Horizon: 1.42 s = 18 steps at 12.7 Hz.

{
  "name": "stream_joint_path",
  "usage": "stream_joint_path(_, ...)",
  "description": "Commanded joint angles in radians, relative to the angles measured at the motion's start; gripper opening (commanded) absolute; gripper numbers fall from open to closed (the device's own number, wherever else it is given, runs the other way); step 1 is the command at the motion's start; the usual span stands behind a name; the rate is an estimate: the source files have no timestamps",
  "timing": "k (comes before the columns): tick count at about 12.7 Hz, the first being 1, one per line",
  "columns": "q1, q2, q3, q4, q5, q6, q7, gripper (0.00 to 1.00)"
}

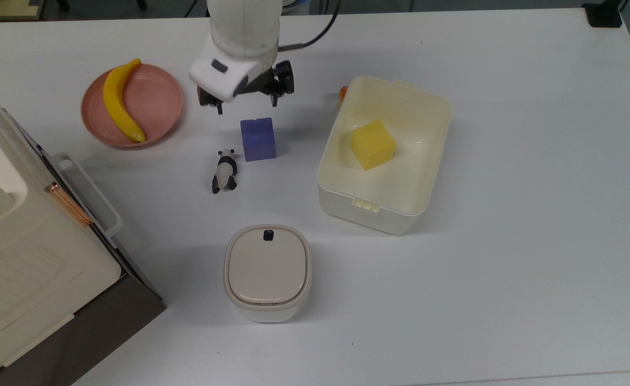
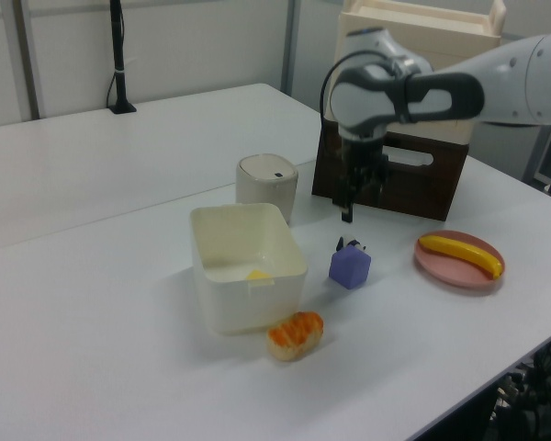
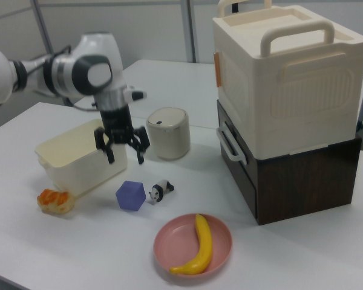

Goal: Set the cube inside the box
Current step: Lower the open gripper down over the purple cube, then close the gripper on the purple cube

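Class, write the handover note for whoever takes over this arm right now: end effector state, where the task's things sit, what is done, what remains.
End effector: open, empty, above the table near the cube.
Cube: on the table beside the panda figure, untouched.
Box: to the top view's right of the cube, lidless, already holding a yellow block.
Done: approach only.
Left: lower, grasp the cube, lift it, release it in the box.

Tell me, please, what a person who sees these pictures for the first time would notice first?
Probably the white robot arm, whose gripper hangs with open jaws above the purple-blue cube near the table's middle. Next, the bright yellow cube lying inside the cream box, at the top view's right of the purple-blue one. The banana on its pink plate also stands out, at the top view's left.
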Motion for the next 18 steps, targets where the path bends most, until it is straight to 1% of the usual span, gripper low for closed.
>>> stream_joint_path(1, 0.01, -0.045, -0.007, -0.185, -0.055, 0.138, -0.037, 1.0)
stream_joint_path(6, 0.011, 0.04, -0.007, -0.198, -0.054, 0.256, -0.02, 1.0)
stream_joint_path(11, 0.022, 0.071, -0.002, -0.195, -0.045, 0.284, -0.005, 1.0)
stream_joint_path(12, 0.022, 0.071, -0.002, -0.195, -0.043, 0.284, 0.006, 0.95)
stream_joint_path(14, 0.022, 0.073, -0.002, -0.193, -0.043, 0.284, 0.008, 0.88)
stream_joint_path(15, 0.022, 0.071, -0.002, -0.193, -0.043, 0.284, 0.009, 0.8)
stream_joint_path(16, 0.022, 0.071, -0.001, -0.193, -0.043, 0.284, 0.008, 0.61)
stream_joint_path(17, 0.021, 0.067, -0.001, -0.189, -0.04, 0.279, 0.0, 0.28)
stream_joint_path(18, 0.02, 0.061, -0.001, -0.184, -0.04, 0.275, 0.001, 0.1)
